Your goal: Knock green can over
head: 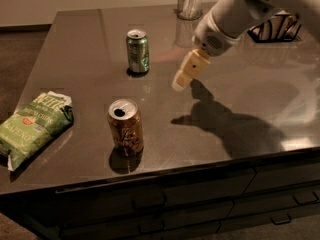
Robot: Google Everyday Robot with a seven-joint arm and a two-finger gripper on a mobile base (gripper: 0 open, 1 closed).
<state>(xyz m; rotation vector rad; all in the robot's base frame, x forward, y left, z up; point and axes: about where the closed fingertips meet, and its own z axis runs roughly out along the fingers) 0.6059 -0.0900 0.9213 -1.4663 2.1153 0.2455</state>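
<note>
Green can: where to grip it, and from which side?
Probably the mid-body of the green can, across its round side wall, coming from the right in the camera view. It stands upright, apart from the brown can and chip bag, and the claw hovers on that side above the table, so the path looks open.

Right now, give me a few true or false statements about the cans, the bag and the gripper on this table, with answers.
1. The green can stands upright. True.
2. The gripper is touching the green can. False: it hangs apart from the can, above the table.
3. The brown-gold can lies on its side. False: it stands upright, with its top opened.
4. The green chip bag lies flat near the table's edge. True.
</note>
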